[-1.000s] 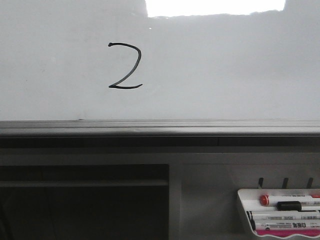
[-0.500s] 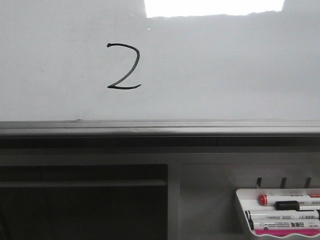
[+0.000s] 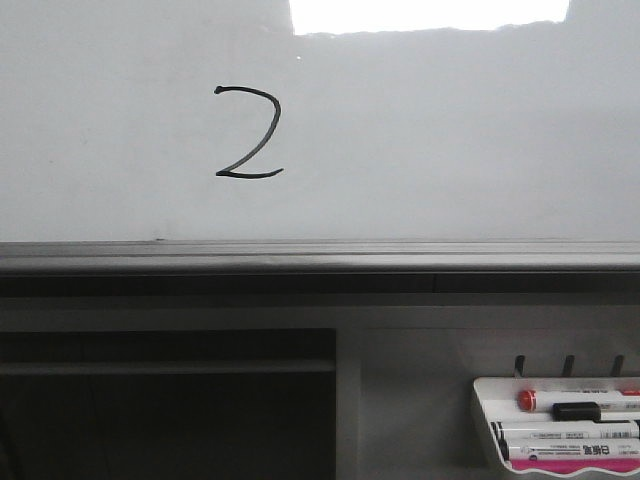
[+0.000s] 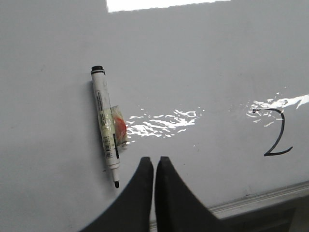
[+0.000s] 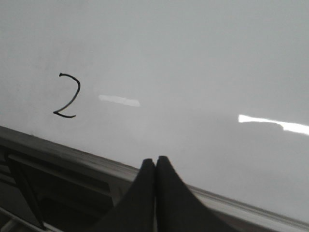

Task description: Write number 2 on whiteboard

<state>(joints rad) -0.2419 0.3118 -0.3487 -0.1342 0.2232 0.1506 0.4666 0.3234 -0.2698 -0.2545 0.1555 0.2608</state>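
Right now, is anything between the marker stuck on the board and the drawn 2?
Nothing; left wrist view shows bare whiteboard with glare between marker and number 2.

Left claw (image 4: 154,162) and right claw (image 5: 155,162) both closed, holding nothing.

black number 2 (image 3: 248,133), pale grey whiteboard (image 3: 450,140), black hands

Front and both wrist cameras face the whiteboard (image 3: 450,130), sharing the number 2 (image 3: 248,133), seemingly close.
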